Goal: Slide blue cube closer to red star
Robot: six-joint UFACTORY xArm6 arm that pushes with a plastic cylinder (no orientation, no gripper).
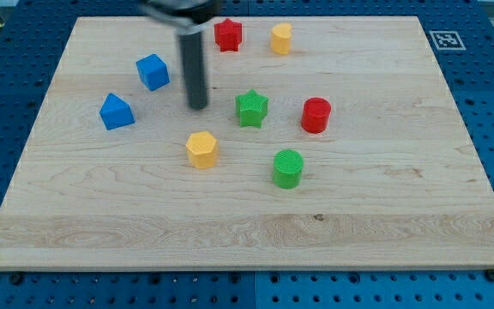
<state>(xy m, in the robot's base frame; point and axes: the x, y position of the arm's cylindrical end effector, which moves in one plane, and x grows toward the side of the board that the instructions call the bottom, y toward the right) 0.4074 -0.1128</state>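
Blue cube (153, 71), probably light and slick on wood, wants the fingerless tip (198, 106) against its left face, toward the red star (227, 34).

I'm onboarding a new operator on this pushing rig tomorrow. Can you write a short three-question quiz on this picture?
1. True or false: my tip is touching the blue cube.
2. Which block lies nearest the view's bottom? A) the green cylinder B) the red cylinder C) the green star
3. Fill in: seen from the blue cube, the red star lies toward the view's upper ____.

Key
1. False: the tip stands apart from it, to its lower right.
2. A
3. right
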